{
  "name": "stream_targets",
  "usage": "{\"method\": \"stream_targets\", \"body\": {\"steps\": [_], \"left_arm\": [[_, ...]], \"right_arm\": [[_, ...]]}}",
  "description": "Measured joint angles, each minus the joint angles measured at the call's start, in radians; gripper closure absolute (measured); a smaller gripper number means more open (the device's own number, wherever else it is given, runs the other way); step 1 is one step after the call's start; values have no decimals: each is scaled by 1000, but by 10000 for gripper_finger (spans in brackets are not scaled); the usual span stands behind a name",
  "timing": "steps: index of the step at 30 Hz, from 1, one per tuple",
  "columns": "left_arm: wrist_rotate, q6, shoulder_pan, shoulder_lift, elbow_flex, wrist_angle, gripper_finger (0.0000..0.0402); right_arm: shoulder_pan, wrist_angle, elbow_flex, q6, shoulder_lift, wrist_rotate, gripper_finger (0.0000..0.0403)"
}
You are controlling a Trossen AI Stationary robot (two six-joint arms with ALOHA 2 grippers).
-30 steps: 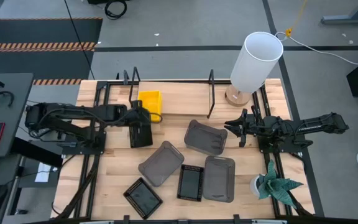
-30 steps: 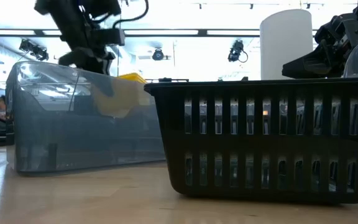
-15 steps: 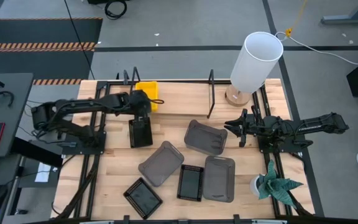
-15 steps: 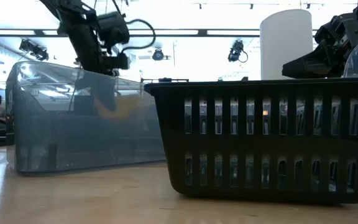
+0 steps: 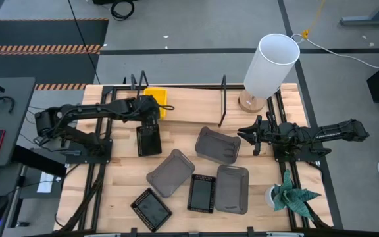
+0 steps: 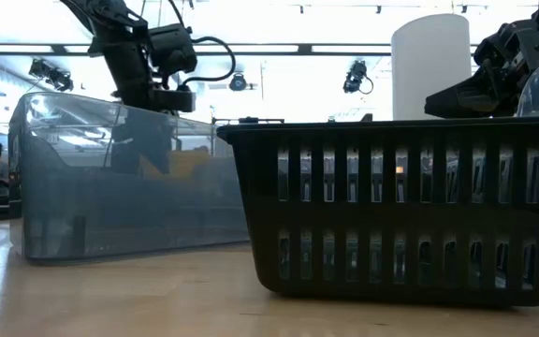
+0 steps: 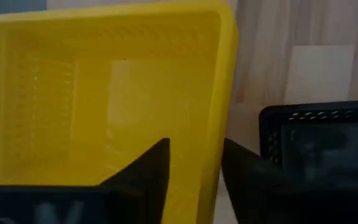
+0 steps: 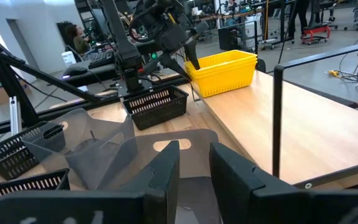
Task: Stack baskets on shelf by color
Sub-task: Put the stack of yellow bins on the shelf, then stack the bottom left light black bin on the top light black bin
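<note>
A yellow basket [image 5: 159, 100] [image 8: 222, 71] rests by its base on the left end of the shelf [image 5: 193, 108], a light board framed by black rods. My left gripper [image 5: 151, 108] [image 7: 194, 144] is open at the basket's near wall [image 7: 219, 124], one finger inside and one outside. I cannot see either finger touching it. My right gripper [image 5: 243, 135] [image 8: 194, 149] hangs open above the table, beside the right edge of a grey basket [image 5: 217, 145]. Two more grey baskets [image 5: 170, 172] [image 5: 231, 188] and three black mesh baskets [image 5: 149, 139] [image 5: 201, 193] [image 5: 151, 209] lie on the tabletop.
A tall white cylinder on a wooden foot [image 5: 270, 62] stands at the far right corner of the shelf. A small potted plant [image 5: 289, 196] stands near the right front. Upright black frames stand at the shelf's two ends, and its middle and right show bare board.
My left gripper has carried the yellow basket toward the table's far edge and down. The basket hung clear above the shelf's front edge and now sits flat on the shelf's left end. My right arm has kept still.
</note>
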Motion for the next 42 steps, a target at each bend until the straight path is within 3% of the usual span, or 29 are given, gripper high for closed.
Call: {"method": "stream_targets", "body": {"steps": [6,13,24,30,42], "left_arm": [[-13,-22,-27,-8,48,-16,209],[-3,-55,-80,-8,123,-43,189],[270,-266,-228,-8,141,-35,211],[369,-408,-378,-8,142,-21,221],[370,-649,-733,16,144,78,230]], "right_arm": [[0,0,0,0,0,0,310],[0,0,0,0,0,0,310],[0,0,0,0,0,0,310],[0,0,0,0,0,0,310],[0,0,0,0,0,0,310]]}}
